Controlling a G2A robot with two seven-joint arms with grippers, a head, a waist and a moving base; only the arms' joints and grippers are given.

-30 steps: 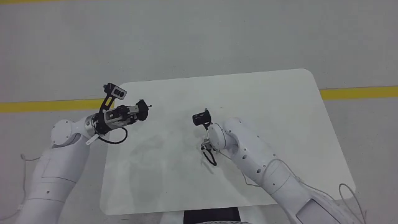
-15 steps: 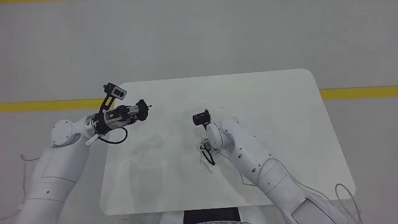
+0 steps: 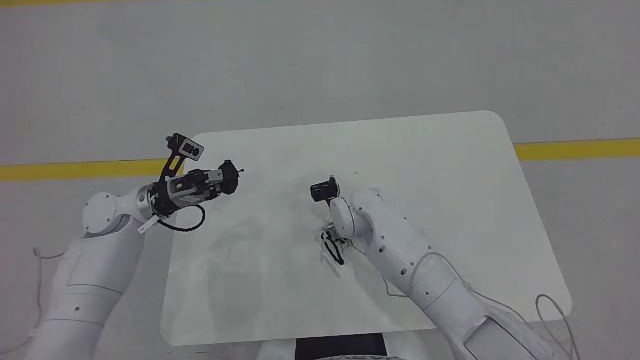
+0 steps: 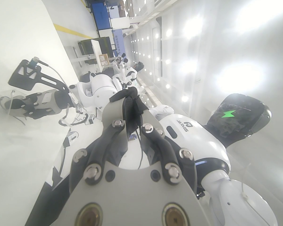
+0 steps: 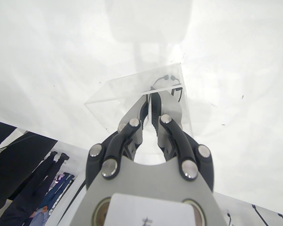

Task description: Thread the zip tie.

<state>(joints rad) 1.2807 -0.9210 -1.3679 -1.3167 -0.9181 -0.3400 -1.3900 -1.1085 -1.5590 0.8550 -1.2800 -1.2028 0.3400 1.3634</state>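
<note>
Because its own arm lies over the right hand (image 3: pixel 329 244) in the top view, I can make out little of the fingers there. This hand stands a little left of the middle of the table (image 3: pixel 450 160).

The wrist camera shows it better. The fingers are almost together and still closing, with a thin pale strip, likely a clear wall, seen edge-on between the dark pads. The fingertips are at a small clear box (image 5: pixel 122 90) that sits on the table. As its walls are transparent, I cannot tell if the tips are inside it or only at its edge. Just past the tips some thin dark curved strands (image 5: pixel 160 80) show through the clear wall, and I cannot say what they are.

The left hand (image 3: pixel 232 172) is over the far left part of the table, well apart from the box, pointing right. Its fingers are together, with ragged black material (image 4: pixel 129 99) at the tips. I cannot tell whether this is held or is a covering.
</note>
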